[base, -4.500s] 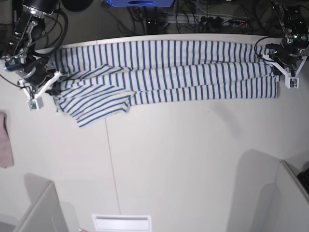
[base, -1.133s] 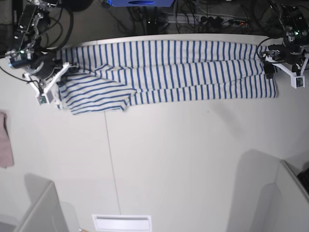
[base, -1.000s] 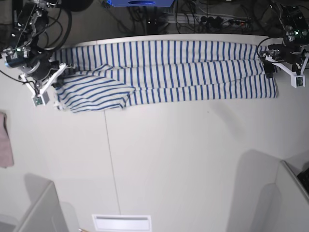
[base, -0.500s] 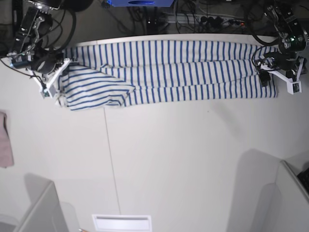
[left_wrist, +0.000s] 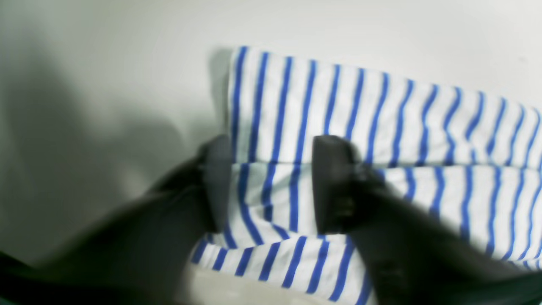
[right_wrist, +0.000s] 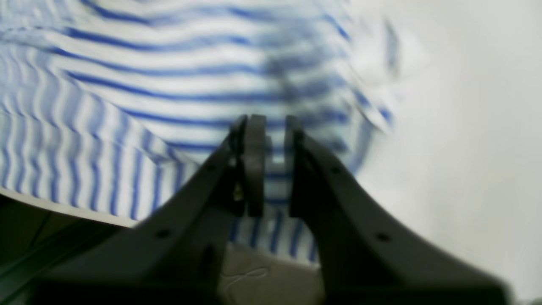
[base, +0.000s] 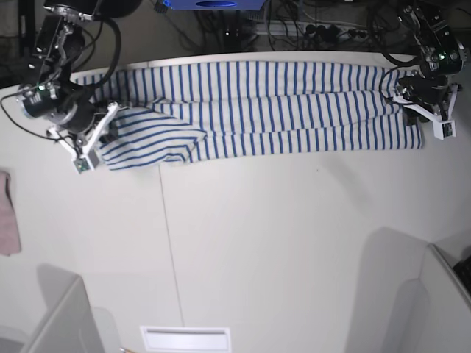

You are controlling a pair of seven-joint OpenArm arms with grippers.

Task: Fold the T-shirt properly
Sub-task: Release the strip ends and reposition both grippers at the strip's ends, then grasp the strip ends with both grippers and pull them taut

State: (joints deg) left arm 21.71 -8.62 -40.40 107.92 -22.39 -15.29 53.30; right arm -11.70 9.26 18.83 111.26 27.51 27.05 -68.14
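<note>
Base view first: a big off-white table with a thin seam running down it, and a mess of dark cables and gear behind its far edge. The T-shirt, white with thin blue stripes, lies stretched in a long folded band along that far edge, with a flap folded over at the view's left end. A bit of pink cloth peeks in at the left edge of the table. No readable writing or labels anywhere that I can make out. The right gripper sits at the shirt's left end here, the left gripper at the other end, but from this far you can't tell how their jaws stand.

Left wrist view: blurry, but the left gripper has its two dark fingers partly apart, straddling the striped shirt at its end, where stacked layers show. Whether it's pinching cloth, can't tell. Bare table beside it.

Right wrist view: also smeared. The right gripper has its jaws nearly together over the shirt, a narrow slit between them. The table's edge and the dark drop beyond also show here.
</note>
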